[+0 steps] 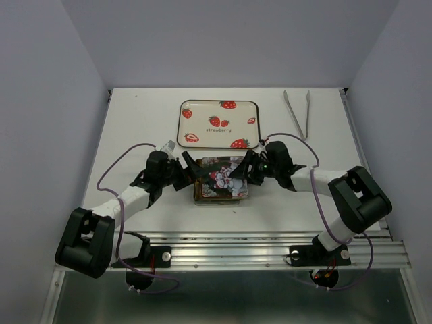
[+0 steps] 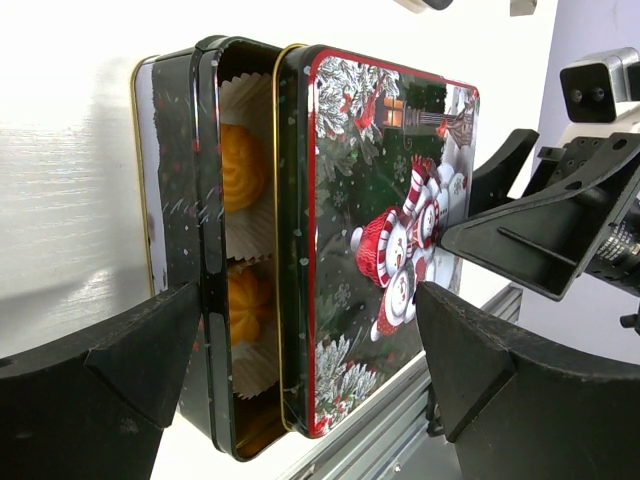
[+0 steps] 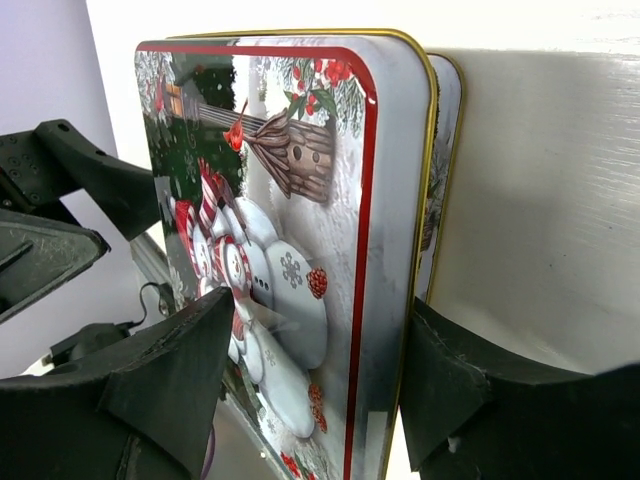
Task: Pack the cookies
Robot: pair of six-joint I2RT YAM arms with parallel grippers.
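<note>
Two orange-yellow cookies (image 2: 243,165) (image 2: 246,300) sit in white pleated paper cups inside a dark tin base (image 2: 172,200). They show through the gap left by the snowman lid (image 2: 390,230), which lies shifted to one side on the base. My left gripper (image 2: 308,320) is open wide, one finger on each side of the tin and neither touching it. My right gripper (image 3: 320,330) is open around the lid's (image 3: 290,200) edge, one finger over the printed face and one at the rim. From above, both grippers (image 1: 191,172) (image 1: 248,169) flank the tin (image 1: 221,177).
A white tray (image 1: 202,108) printed with red strawberries lies just behind the tin. Metal tweezers (image 1: 297,111) lie at the back right. The aluminium rail (image 1: 270,246) with the arm bases runs along the near edge.
</note>
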